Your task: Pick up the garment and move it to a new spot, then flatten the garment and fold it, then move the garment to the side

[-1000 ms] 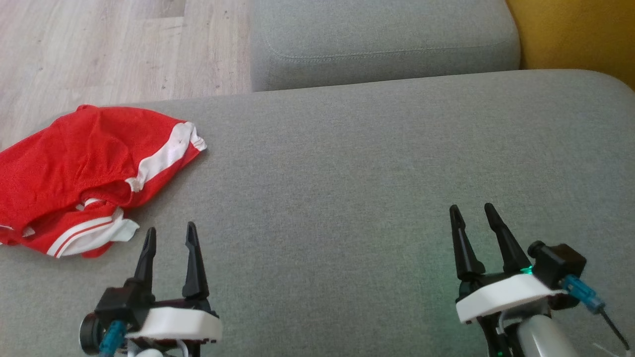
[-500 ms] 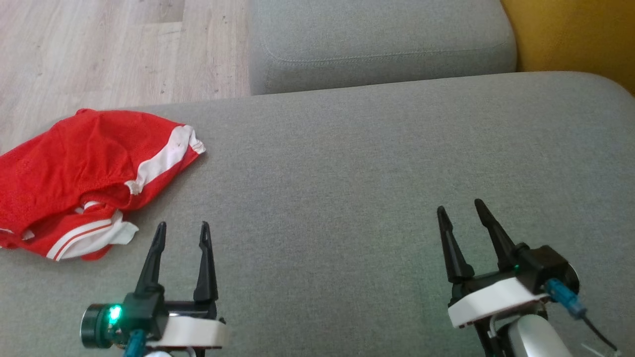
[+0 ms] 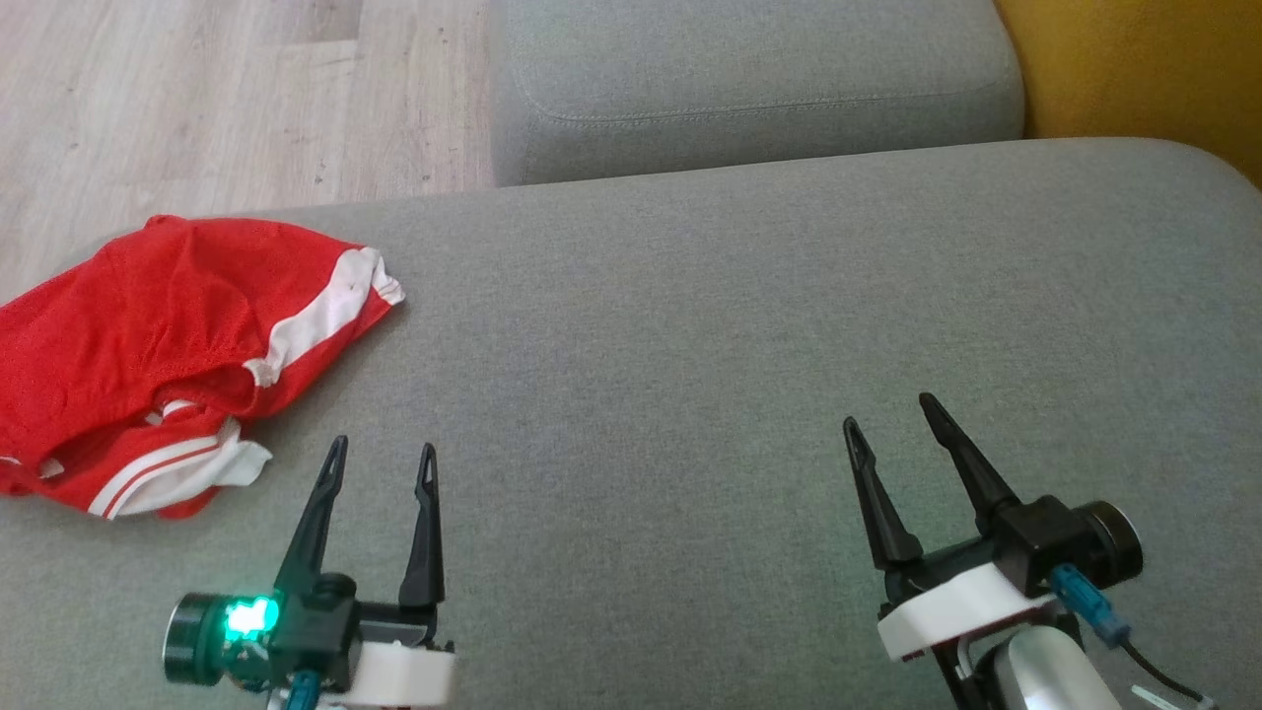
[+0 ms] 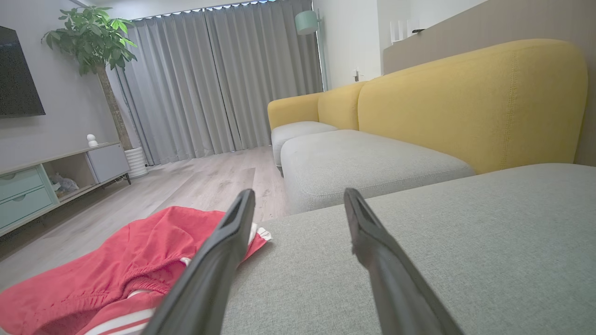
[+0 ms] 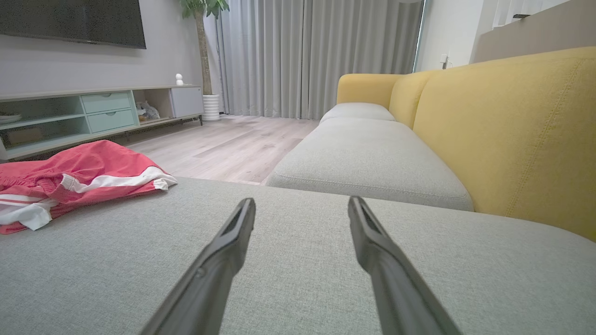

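The garment is located forward-left of the left gripper, near it; the right gripper is set well apart. Both are seen spread, empty.

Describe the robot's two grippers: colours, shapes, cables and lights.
Both the left gripper and right gripper have two long, tapering black fingers on a black block over a white plate. The left one carries a round black camera housing with a glowing green light. The right one has a blue plug with a thin black cable, above a pale silvery forearm.
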